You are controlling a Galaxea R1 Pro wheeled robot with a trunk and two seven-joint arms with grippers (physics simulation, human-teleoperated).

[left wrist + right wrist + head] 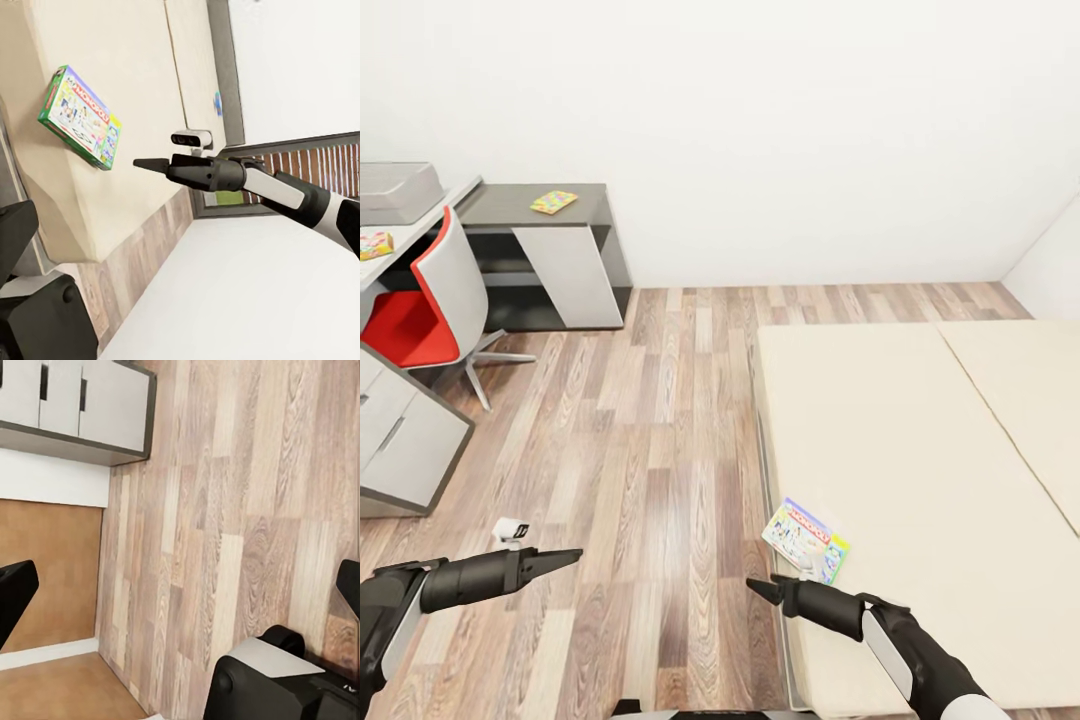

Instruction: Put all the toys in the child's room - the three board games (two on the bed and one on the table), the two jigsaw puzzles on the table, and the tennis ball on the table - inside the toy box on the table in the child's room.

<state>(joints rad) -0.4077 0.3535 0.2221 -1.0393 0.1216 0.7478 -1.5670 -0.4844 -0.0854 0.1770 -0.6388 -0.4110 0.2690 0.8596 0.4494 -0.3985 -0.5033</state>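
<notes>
The robot stands at the near corner of the bed (920,470), both arms held out low and nothing carried. The Monopoly box (806,540) lies flat on the mattress close to that corner, just beyond the right hand (765,590), which points toward it without touching. Seen from the head, the right hand's fingers come to a single point, but it is open and empty; the left hand (560,556) looks the same, open and empty, hanging over the floor (650,450) away from the bed.

Across the room from the bed, the grey toy box (398,190) sits on the light worktop (460,190) behind the red chair (430,300). One jigsaw square (553,202) rests on the darker worktop beside it, and another colourful flat piece (374,244) lies on the light worktop near the toy box.

The toy box's inside cannot be seen. Judging from this, the Monopoly box and both flat pieces remain to be moved; the other games and the ball cannot be accounted for.
</notes>
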